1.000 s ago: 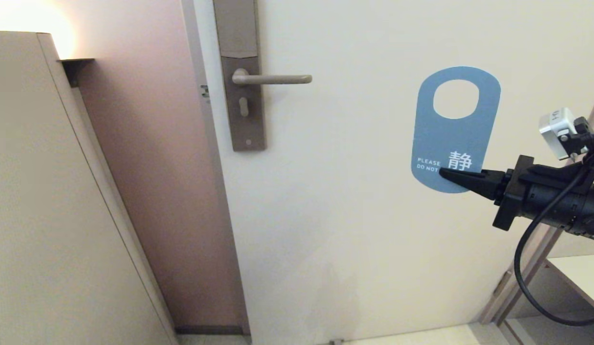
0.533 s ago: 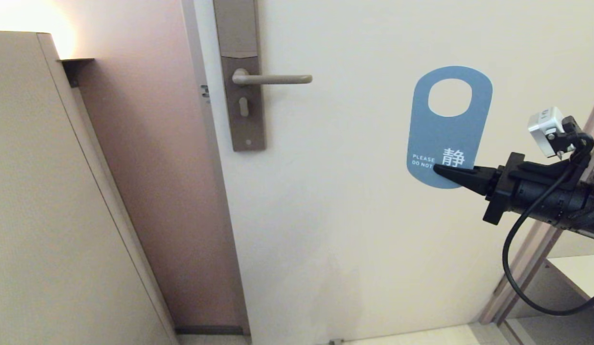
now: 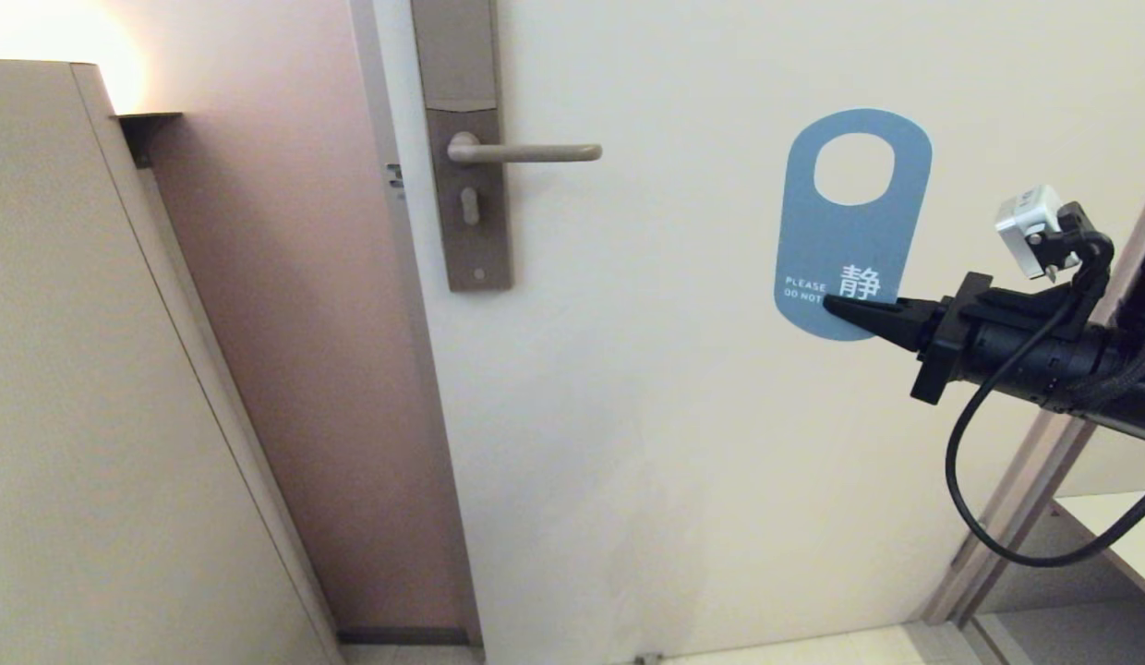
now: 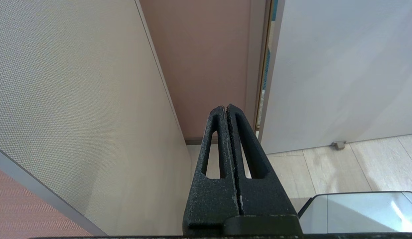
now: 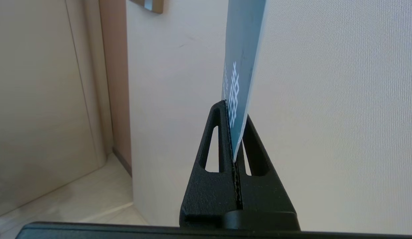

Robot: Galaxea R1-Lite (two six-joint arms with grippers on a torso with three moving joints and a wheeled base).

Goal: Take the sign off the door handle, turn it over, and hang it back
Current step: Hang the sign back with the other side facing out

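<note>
The sign [image 3: 849, 235] stands upright in front of the door, blue face with white text toward me and its oval hole at the top. My right gripper [image 3: 836, 308] is shut on its lower end and holds it well to the right of the door handle [image 3: 526, 152], which is bare. In the right wrist view the sign [image 5: 244, 63] shows edge-on, pinched in the right gripper [image 5: 232, 111]. My left gripper [image 4: 226, 108] is shut and empty, low by the cabinet, and is out of the head view.
The grey-brown backplate [image 3: 471, 203] with keyhole is at the door's left edge. A beige cabinet [image 3: 92, 388] stands at the left. A door frame and a shelf [image 3: 1108, 536] are at the lower right.
My right gripper has moved left and up with the sign, closer to the handle. The sign stays upright, blue face toward me.
</note>
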